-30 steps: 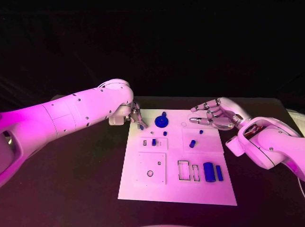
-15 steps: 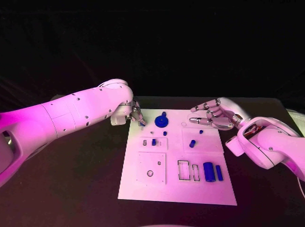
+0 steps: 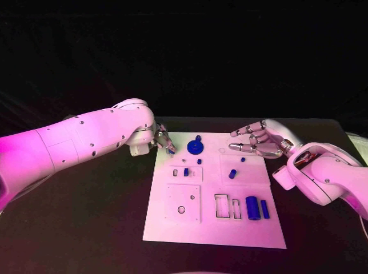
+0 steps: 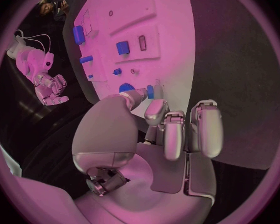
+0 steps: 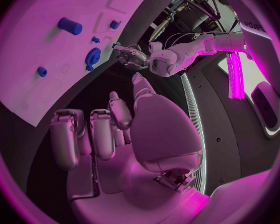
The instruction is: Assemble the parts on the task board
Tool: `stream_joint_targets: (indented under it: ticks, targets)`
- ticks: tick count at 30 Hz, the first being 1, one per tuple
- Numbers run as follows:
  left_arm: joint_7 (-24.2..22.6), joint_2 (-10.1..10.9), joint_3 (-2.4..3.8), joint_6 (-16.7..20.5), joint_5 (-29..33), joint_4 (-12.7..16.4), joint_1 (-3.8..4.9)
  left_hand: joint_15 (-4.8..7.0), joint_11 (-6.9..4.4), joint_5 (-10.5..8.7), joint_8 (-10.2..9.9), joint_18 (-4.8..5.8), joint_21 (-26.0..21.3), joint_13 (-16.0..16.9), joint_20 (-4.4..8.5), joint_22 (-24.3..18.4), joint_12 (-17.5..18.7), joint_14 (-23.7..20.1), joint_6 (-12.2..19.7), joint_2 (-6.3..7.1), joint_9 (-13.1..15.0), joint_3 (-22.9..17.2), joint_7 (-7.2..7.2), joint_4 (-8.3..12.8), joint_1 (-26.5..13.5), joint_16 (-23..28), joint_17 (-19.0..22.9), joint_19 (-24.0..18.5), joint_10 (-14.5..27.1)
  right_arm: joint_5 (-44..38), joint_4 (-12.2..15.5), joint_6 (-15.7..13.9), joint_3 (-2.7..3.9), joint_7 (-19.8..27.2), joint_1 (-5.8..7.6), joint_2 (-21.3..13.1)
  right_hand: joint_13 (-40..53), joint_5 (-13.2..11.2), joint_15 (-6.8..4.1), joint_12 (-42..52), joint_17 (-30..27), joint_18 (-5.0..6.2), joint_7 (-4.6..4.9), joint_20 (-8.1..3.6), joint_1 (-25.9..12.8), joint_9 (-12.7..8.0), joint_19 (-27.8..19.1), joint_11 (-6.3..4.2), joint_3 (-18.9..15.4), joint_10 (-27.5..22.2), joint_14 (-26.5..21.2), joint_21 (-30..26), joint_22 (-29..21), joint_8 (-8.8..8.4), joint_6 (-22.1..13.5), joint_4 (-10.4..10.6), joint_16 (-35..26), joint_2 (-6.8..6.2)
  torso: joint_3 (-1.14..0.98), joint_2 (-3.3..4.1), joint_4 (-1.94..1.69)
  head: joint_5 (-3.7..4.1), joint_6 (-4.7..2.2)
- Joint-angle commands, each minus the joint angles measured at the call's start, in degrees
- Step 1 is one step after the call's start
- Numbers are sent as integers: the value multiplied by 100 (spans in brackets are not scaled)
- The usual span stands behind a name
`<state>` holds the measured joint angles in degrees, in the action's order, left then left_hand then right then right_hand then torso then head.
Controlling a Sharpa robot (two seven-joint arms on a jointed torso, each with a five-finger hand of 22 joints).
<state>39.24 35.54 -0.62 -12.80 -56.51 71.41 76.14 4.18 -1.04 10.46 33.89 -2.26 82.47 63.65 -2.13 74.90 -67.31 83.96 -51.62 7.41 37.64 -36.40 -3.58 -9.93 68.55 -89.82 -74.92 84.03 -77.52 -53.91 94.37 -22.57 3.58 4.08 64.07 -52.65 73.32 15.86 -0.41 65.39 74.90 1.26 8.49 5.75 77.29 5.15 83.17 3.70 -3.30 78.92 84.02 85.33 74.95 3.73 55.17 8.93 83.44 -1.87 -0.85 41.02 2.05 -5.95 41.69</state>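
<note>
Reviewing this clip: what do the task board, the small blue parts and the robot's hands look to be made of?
Task board: looks like rigid matte white plastic or painted plate, flat with crisp cut-out recesses. Blue parts, such as the round gear-like part and the cylinder: probably moulded or printed plastic, with uniform colour and dull sheen. Left hand and right hand: silvery, satin reflections suggest metal or metallic-coated shells.

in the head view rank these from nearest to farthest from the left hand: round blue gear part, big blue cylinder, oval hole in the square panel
From the left hand, at the white task board's far left corner:
1. Round blue gear part, just beside the hand at the far edge.
2. Oval hole in the square panel, near left of the board.
3. Big blue cylinder, near right.
</note>
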Motion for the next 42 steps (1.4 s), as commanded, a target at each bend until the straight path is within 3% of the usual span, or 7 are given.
stream_joint_targets:
  ticks: [1,8,16,18,22,30,42]
  targets:
    - [-143,148,-31,336,216,283,-15,6,-12,162,33,-5,36,-7,-1,787,-25,604,-84,37,-7,-870,47,842,-110,-18,-1508,105,-54,-45,3,81,-2,1,-6,0,-6,31,-20,-6,408,113,8,2,-5,6,-31,-17,-40,-13,357,-40,577,23,38,-4,-19,49,-7,-5,-9,-15,11]
    - [-197,476,-85,564,189,882,-131,24,-37,482,36,4,63,-117,17,825,61,604,-169,93,-31,-967,73,962,-271,-18,-1508,126,-62,-41,-1,81,-6,1,-12,-4,-9,40,-22,-8,405,112,6,1,0,8,-30,-19,-46,-14,357,-40,578,26,46,-4,-22,54,-4,-17,-17,-24,25]
    - [-278,665,-133,932,-329,1333,-290,34,-47,566,41,22,122,-126,26,886,63,604,-203,105,-37,-994,81,1010,-321,-18,-1508,167,-85,-35,-8,81,-12,-3,-17,-8,-7,65,-23,-3,406,113,4,0,8,10,-31,-21,-51,-11,358,-41,576,27,51,-5,-22,61,-5,-26,-27,-29,36]
    - [-277,695,-137,981,-385,1399,-323,39,-52,614,44,28,141,-124,32,906,58,604,-217,112,-39,-1006,86,1031,-347,-18,-1508,181,-99,-35,-10,82,-13,-2,-18,-5,-7,65,-23,-3,406,113,4,0,8,10,-31,-21,-51,-11,358,-41,576,27,51,-5,-22,61,-3,-22,-25,-29,38]
    - [-257,735,-143,1023,-448,1497,-379,57,-70,923,64,44,193,-98,52,962,25,604,-256,151,-37,-1010,102,1098,-447,-18,-1508,219,-151,-34,-11,84,-15,0,-20,-2,-8,80,-24,-3,406,113,4,-1,12,10,-31,-21,-54,-12,358,-42,575,27,53,-6,-23,64,-4,-18,-26,-39,38]
    - [-170,770,-147,879,-488,1616,-456,59,-74,972,69,47,202,-97,56,973,22,604,-264,150,-36,-1009,105,1111,-465,-18,-1508,226,-158,-33,-11,88,-17,0,-25,-2,-11,93,-25,-6,406,113,3,-1,15,11,-31,-22,-57,-13,358,-42,576,26,54,-6,-23,67,-4,-14,-25,-36,69]
    - [-42,787,-147,498,-583,1649,-479,61,-79,1014,77,48,205,-120,60,977,36,604,-273,187,-34,-974,112,1164,-474,-18,-1508,227,-165,-28,-16,94,-19,5,-28,-2,-10,109,-25,-2,406,113,3,-2,19,11,-31,-22,-60,-12,358,-42,576,26,54,-6,-24,70,-7,-14,-27,-40,69]
